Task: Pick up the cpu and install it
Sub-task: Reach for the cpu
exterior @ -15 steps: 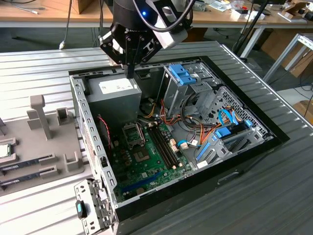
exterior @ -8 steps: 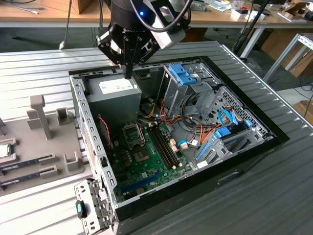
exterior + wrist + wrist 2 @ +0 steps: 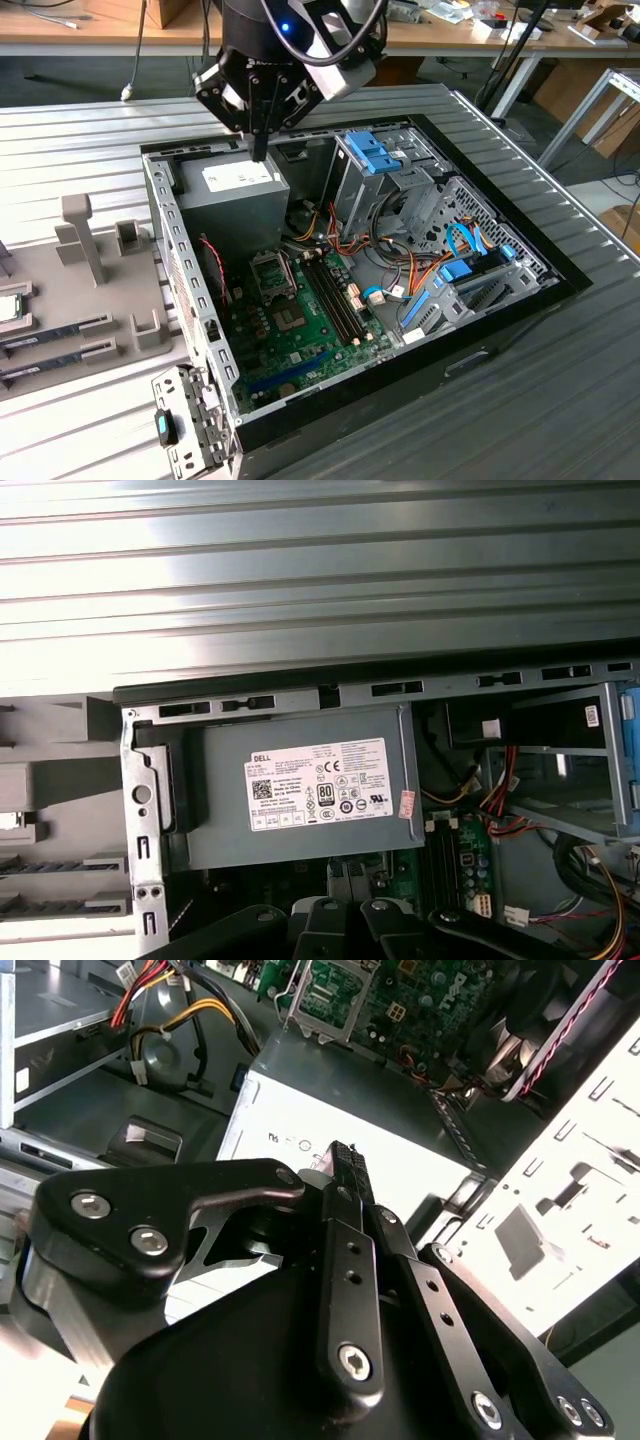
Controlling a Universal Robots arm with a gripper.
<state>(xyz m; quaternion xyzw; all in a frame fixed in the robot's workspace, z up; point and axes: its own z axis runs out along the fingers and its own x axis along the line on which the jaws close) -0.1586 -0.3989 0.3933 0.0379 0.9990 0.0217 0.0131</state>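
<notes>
Exterior view: your gripper hangs just above the power supply in the rear corner of the open computer case, fingers pressed together on nothing. In the second wrist view the gripper shows its tips meeting over the supply's pale label. The cpu lies well apart from it, on the grey tray at the exterior view's left edge. The socket sits on the motherboard, just in front of the supply.

Your risks, as I judge them: the tips ride low, so a sideways sweep toward the tray could clip the case wall. Fingers left together would knock the chip rather than take it. The loose cables near the socket could snag.

Everything rests on a ribbed grey metal table. Wooden benches with clutter stand behind.
</notes>
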